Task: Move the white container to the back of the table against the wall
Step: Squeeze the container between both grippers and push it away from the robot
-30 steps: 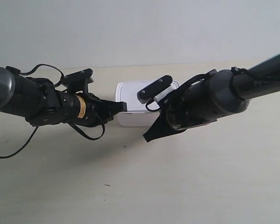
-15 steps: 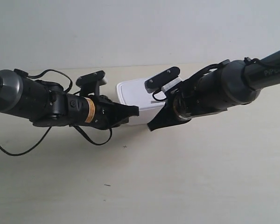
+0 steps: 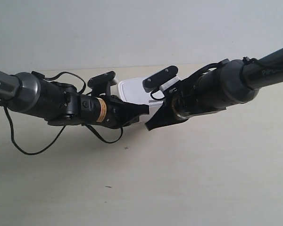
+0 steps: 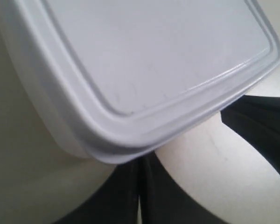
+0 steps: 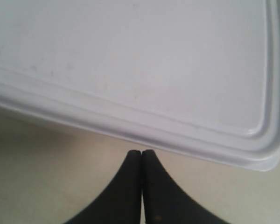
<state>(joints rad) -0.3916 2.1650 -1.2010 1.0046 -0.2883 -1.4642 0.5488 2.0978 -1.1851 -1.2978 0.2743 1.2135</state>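
A white container [image 3: 132, 90] sits on a pale table [image 3: 179, 179] in the upper centre of the exterior view, near the wall [image 3: 141, 33] but with a strip of bare table between. The arm at the exterior view's left [image 3: 52, 101] and the arm at the exterior view's right [image 3: 217, 92] reach in low, tips meeting at the container's near side. In the wrist views the left gripper [image 4: 140, 186] has its fingers pressed together, holding nothing, its tip tucked under a corner of the lid [image 4: 154, 56]. The right gripper [image 5: 141, 186] is likewise closed and empty, its tip just short of the lid's long edge. Whether either touches the container I cannot tell. This looks like a push, not a lift. Done well, both tips press low on the near side, evenly, so the container slides straight back without turning or tipping, easing off at the wall.
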